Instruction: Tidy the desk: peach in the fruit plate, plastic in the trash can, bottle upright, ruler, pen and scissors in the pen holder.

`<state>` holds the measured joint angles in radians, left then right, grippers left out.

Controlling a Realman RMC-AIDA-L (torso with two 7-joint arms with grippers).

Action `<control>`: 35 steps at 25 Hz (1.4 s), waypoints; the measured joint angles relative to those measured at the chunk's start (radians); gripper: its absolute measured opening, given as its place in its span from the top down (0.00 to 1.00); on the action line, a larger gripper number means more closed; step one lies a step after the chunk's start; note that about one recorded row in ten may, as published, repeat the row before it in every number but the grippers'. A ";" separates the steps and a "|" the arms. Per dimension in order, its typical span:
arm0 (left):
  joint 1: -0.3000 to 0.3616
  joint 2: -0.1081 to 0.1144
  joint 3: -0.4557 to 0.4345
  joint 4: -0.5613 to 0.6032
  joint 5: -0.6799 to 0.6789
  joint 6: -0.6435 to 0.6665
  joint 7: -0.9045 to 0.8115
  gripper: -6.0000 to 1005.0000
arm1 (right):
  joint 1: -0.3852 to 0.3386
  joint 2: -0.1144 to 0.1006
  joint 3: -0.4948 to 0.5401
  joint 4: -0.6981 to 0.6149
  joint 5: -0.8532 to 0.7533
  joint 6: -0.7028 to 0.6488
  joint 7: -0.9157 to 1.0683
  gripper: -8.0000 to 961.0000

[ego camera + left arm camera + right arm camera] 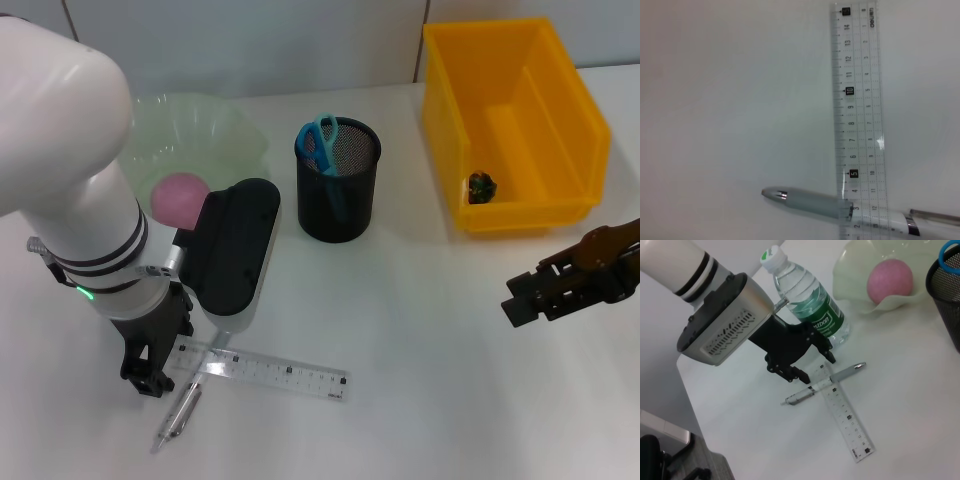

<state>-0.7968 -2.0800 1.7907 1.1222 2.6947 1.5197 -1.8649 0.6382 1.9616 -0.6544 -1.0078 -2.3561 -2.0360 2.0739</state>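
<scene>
My left gripper (150, 372) (810, 365) hangs open, low over the end of the clear ruler (268, 372) (857, 120) (846, 416) where it crosses the silver pen (178, 414) (807, 201) (826, 381); it holds nothing. The pen lies under the ruler. The pink peach (179, 196) (890, 280) rests in the pale green fruit plate (215, 125) (850, 270). Blue-handled scissors (321, 142) stand in the black mesh pen holder (340, 200). The bottle (807, 297) stands upright behind my left wrist, hidden in the head view. Dark plastic (482, 186) lies in the yellow trash can (530, 60).
My right gripper (535, 298) hovers idle at the right, in front of the yellow can. My left arm's white forearm (70, 180) covers the left of the table. The table's edge (690, 400) runs close behind the left arm.
</scene>
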 joint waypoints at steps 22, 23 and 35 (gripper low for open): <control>0.002 0.000 0.022 0.019 -0.006 -0.006 0.002 0.38 | 0.017 0.011 -0.010 0.000 -0.004 0.010 0.001 0.44; 0.003 0.000 0.027 0.022 -0.006 -0.009 0.001 0.38 | 0.017 0.012 -0.010 0.000 -0.004 0.010 0.001 0.44; 0.006 0.000 0.044 0.024 -0.013 -0.024 -0.002 0.44 | 0.020 0.013 -0.010 0.000 -0.005 0.011 0.001 0.44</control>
<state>-0.7904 -2.0800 1.8349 1.1465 2.6820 1.4958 -1.8671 0.6586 1.9745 -0.6642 -1.0077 -2.3609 -2.0247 2.0752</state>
